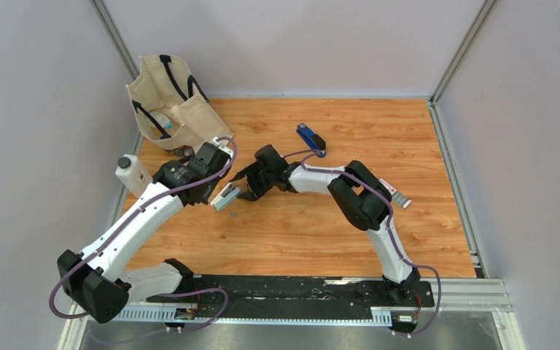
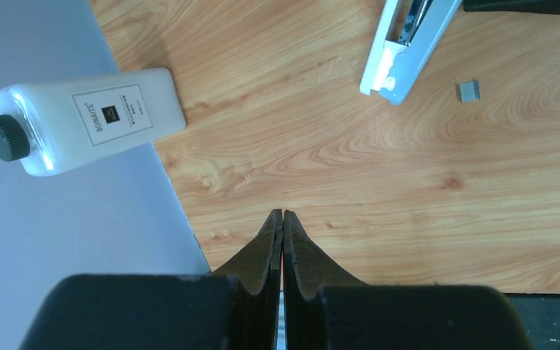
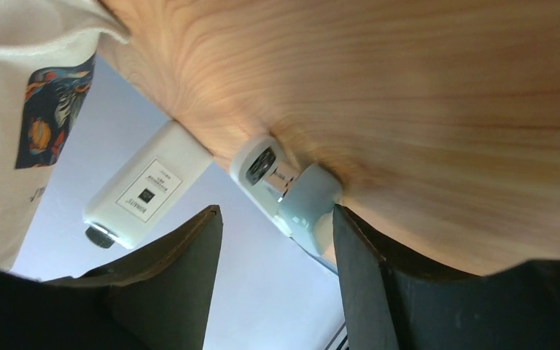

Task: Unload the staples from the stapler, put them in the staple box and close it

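The light-blue and white stapler [image 1: 226, 197] lies on the wooden table between the two arms, its top swung open so the metal channel [image 2: 413, 20] shows. A small grey piece of staples [image 2: 469, 90] lies on the wood just right of it. My left gripper [image 2: 283, 215] is shut with nothing in it and hangs over bare wood, well short of the stapler [image 2: 407, 47]. My right gripper [image 3: 277, 219] is open; the stapler's end [image 3: 292, 197] sits just beyond its tips, close against the right finger [image 3: 357, 255]. In the top view the right gripper [image 1: 243, 189] reaches the stapler from the right.
A white bottle with a black cap [image 2: 80, 120] lies at the table's left edge. A cream tote bag [image 1: 168, 102] stands at the back left. A dark blue stapler [image 1: 310, 137] lies at the back centre. A red-and-white box with a grey strip [image 1: 396, 193] sits on the right.
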`<state>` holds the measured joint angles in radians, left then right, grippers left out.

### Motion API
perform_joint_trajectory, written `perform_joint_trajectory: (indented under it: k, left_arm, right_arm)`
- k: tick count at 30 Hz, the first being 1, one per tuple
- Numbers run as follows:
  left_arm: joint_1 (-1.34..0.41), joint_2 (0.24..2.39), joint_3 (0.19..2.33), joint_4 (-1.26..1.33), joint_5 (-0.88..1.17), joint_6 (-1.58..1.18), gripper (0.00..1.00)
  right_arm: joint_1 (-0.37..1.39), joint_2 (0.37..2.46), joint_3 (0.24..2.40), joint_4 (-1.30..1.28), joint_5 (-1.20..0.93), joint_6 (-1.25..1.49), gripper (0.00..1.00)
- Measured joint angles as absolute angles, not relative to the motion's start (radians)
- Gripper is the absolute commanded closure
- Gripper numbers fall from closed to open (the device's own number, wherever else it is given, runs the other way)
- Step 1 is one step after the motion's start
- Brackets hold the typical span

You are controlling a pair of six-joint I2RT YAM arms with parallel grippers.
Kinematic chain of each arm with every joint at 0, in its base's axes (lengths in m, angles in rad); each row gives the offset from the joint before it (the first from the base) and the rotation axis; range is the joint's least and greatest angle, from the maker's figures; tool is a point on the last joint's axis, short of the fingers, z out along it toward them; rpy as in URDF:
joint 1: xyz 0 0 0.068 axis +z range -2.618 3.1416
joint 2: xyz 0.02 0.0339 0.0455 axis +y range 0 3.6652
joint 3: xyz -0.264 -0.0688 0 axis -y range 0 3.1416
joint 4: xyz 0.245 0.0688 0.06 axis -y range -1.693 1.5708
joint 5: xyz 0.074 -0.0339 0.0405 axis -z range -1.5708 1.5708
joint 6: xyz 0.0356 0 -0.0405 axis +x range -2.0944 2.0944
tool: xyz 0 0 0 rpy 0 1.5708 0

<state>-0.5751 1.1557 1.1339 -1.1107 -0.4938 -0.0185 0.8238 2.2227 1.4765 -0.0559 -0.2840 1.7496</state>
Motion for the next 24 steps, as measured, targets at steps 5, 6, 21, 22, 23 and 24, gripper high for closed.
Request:
perform_joint_trajectory:
  k: [5, 6, 21, 22, 23, 24]
  left_arm:
    - [-0.575, 1.146, 1.115, -1.110, -0.484, -0.017, 0.95]
    - [-0.575, 1.146, 1.110, -1.109, -0.480, -0.016, 0.95]
    - [-0.574, 1.172, 1.141, -1.096, -0.458, 0.035, 0.27]
    - [-0.574, 1.172, 1.152, -1.094, -0.453, 0.037, 0.22]
    - [-0.574, 1.172, 1.160, -1.092, -0.449, 0.044, 0.21]
    - [-0.574, 1.172, 1.168, -1.089, -0.444, 0.049, 0.21]
  right_arm:
    - [0.825, 2.224, 1.516, -0.043, -0.278, 1.752, 0.44]
    - [0.826, 2.224, 1.519, -0.034, -0.278, 1.755, 0.44]
    - [0.719, 2.093, 1.782, -0.537, -0.070, 1.075, 0.36]
    - [0.697, 2.070, 1.812, -0.590, -0.012, 0.985, 0.36]
    - [0.682, 2.050, 1.831, -0.626, 0.038, 0.913, 0.35]
    - [0.667, 2.031, 1.848, -0.660, 0.096, 0.831, 0.33]
